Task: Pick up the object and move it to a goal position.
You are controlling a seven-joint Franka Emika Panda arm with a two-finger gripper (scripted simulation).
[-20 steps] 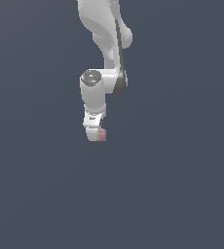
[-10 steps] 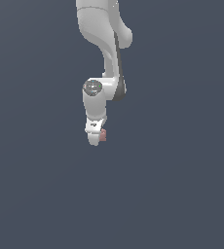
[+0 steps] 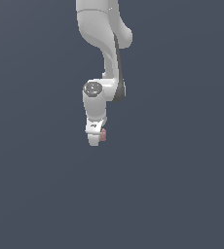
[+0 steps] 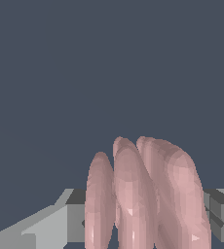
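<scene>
The object (image 3: pixel 103 135) is a small dull pinkish-red lumpy chunk. In the exterior view it peeks out beside the tip of the white robot hand, still resting on the floor. My gripper (image 3: pixel 97 138) is shut on it. In the wrist view the object (image 4: pixel 143 199) fills the space between the two grey fingers (image 4: pixel 55 226) as several ridged pink lobes. The fingertips themselves are hidden behind the chunk.
The white arm (image 3: pixel 104 44) comes down from the top of the exterior view. Around it is only a plain dark grey-blue ground (image 3: pixel 182 185). No goal marker shows.
The arm has shifted slightly toward the exterior view's right and a little down, while the object has stayed in its place. The grip stays shut.
</scene>
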